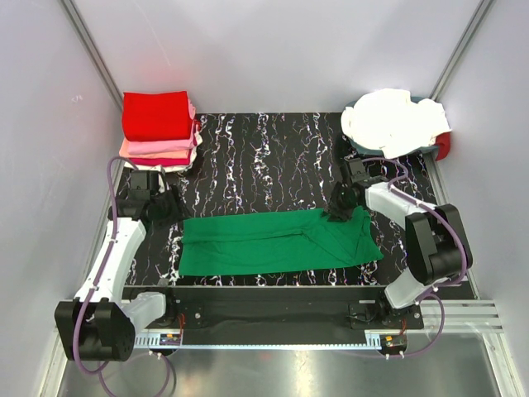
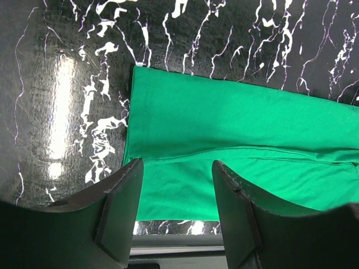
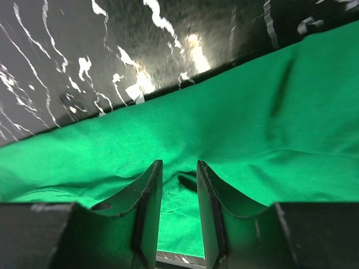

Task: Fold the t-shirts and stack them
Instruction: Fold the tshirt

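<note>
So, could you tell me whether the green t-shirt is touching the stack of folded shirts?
Apart. The top external view shows a strip of bare mat between the green t-shirt and the stack.

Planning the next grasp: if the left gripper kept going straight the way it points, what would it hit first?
Most likely the green t-shirt, near its end: cloth shows between the open fingers of the left gripper, though depth is unclear.
</note>
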Tool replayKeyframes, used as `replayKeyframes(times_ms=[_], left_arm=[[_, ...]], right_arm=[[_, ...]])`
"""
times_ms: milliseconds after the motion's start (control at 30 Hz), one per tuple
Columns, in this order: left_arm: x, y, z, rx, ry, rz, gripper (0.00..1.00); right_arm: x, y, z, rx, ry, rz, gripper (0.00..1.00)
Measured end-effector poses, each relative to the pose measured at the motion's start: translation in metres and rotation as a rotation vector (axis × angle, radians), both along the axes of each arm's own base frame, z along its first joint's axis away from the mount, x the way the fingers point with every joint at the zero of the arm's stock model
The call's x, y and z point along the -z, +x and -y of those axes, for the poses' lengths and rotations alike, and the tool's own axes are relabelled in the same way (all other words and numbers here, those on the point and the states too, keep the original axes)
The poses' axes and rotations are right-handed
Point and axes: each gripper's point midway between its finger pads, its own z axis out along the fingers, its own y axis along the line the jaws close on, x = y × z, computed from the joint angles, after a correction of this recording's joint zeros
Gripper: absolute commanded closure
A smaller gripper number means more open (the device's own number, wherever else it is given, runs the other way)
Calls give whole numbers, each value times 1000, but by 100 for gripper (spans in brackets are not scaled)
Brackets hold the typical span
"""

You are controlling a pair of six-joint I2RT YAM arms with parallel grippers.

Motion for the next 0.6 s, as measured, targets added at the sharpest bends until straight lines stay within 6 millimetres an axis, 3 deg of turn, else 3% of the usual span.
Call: replayKeyframes(times_ms=[400, 600], left_arm=[[-1, 3, 0, 2, 2, 14, 43], [-1, 3, 0, 2, 2, 14, 43]], right_arm=[[17, -26, -22, -80, -12, -44, 67], [11, -46, -38, -112, 3, -42, 68]])
